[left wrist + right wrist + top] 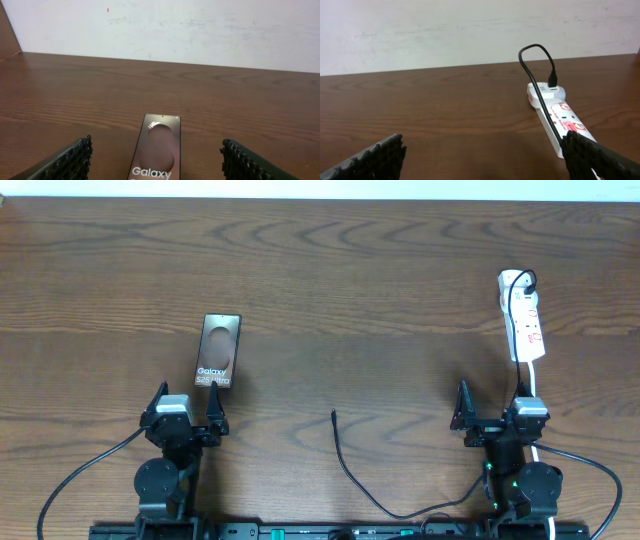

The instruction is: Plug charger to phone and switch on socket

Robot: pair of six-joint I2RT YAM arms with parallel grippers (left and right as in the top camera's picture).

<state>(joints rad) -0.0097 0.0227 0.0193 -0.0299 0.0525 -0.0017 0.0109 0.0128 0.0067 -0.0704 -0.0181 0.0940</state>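
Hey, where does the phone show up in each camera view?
Overhead: the phone, left of centre, just ahead of the left gripper.
Left wrist: bottom centre, between the fingers.
Right wrist: not in it.
Shared landmark: the white Galaxy lettering, in both views showing it.

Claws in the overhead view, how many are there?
2. Left claw, open, at the Galaxy phone's near end; right claw, open, just short of the white power strip.
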